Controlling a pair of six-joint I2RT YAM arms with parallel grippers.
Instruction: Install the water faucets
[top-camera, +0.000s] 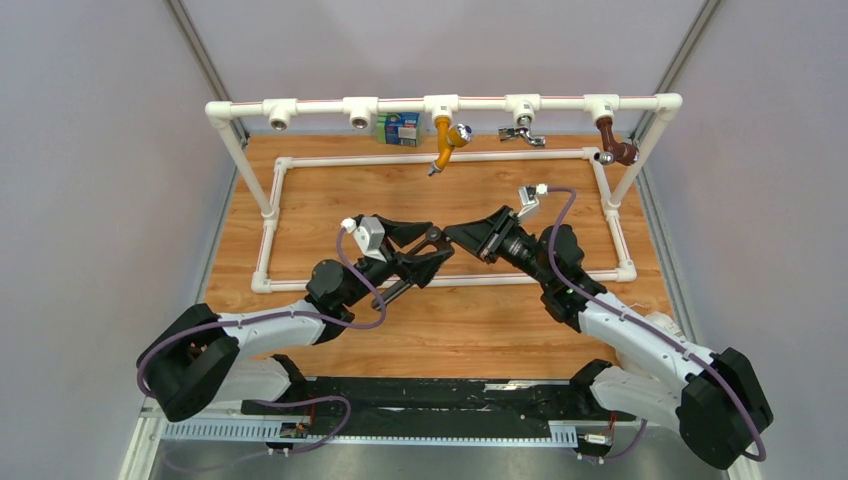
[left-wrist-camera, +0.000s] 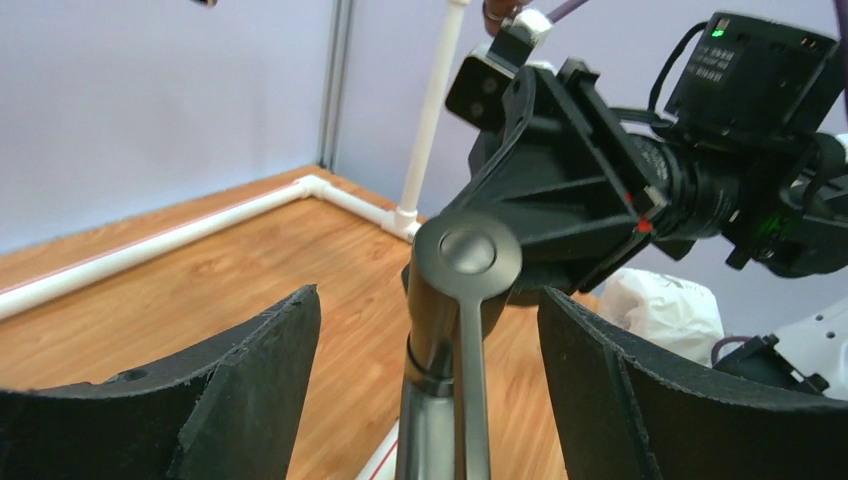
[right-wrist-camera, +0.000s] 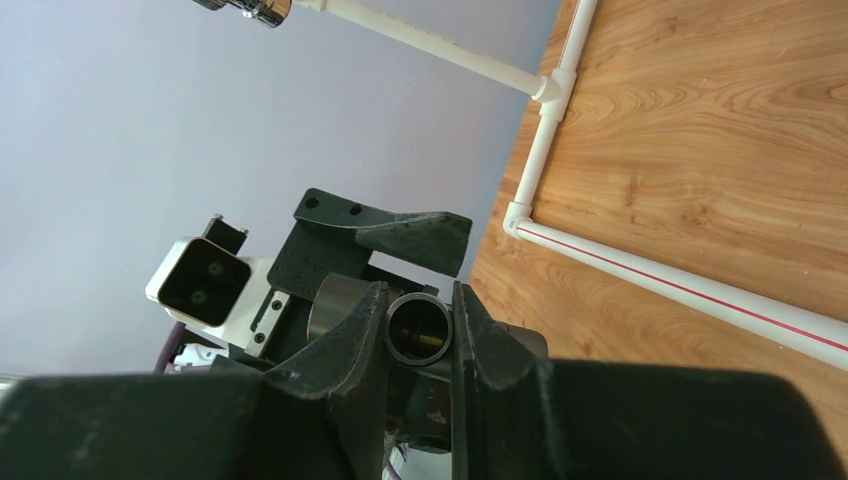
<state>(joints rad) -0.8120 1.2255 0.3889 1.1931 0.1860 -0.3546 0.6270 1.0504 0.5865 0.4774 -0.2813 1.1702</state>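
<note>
Overhead view of a wooden desk (top-camera: 500, 325) ringed by a white pipe frame (top-camera: 320, 105). Along the raised back pipe, from the left of the frame:
- two bare fittings (top-camera: 278, 118)
- a small blue-green box (top-camera: 400, 129) just under the pipe
- an orange tap (top-camera: 445, 140)
- a chrome tap (top-camera: 522, 132)
- a brown tap (top-camera: 615, 145) near the upper right corner

Lower in the frame, again from the left:
- Left arm (top-camera: 260, 330) reaching in from the lower left toward the centre.
- Left claw (top-camera: 440, 250) spread wide. In its wrist view, jaws standing either side of the faucet, with a clear gap on both sides.
- Long dark grey faucet (top-camera: 397, 290) at mid-frame over the desk. Tube slanting toward the lower left beneath the left claw. In the left wrist view, round head and thin handle in the centre, just in front of the right claw's black body.
- Right claw (top-camera: 462, 236) just right of centre, tip to tip with the left one, pinching the faucet. In its wrist view, both jaws pressed against a round open end of the tube at lower centre.
- Right arm (top-camera: 640, 345) running back to the lower right corner, a purple cable looped along it.
</note>
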